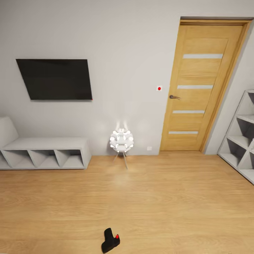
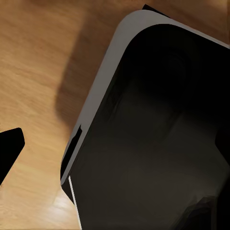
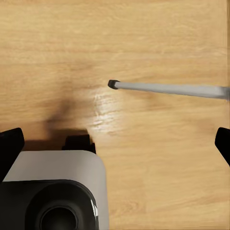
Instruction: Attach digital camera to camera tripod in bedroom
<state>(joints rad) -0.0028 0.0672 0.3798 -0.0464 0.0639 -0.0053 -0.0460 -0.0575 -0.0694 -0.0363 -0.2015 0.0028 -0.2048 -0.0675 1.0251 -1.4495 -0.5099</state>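
The small chunky black digital camera with its red button lies on the light wood floor, close to the near edge of the head view and a little left of centre, well apart from every piece of furniture. It seems to lie tilted, not square on its base, though at this size I cannot tell which face is down.

In the right wrist view a thin silver-grey metal leg with a black foot reaches across the floor. I take it for 1 leg of the camera tripod, but its head is out of frame.

The camera should be stiff, compact and fairly light, with hard, smooth plastic that could slip in a shallow pinch. The best hold is probably across the bulging grip side of the body, fingers on 2 opposite flat faces, clear of the red button and of the underside that must meet the tripod head. The tripod looks tall and slim, so it may tip if pushed sideways.

Both wrist views show dark finger edges at the frame borders and part of the robot's grey and black base; whether either gripper is open or closed I cannot tell.

Against the far wall stand a white ball-shaped lamp and a low white shelf unit; a black wall screen hangs above, and a wooden door is to the right.
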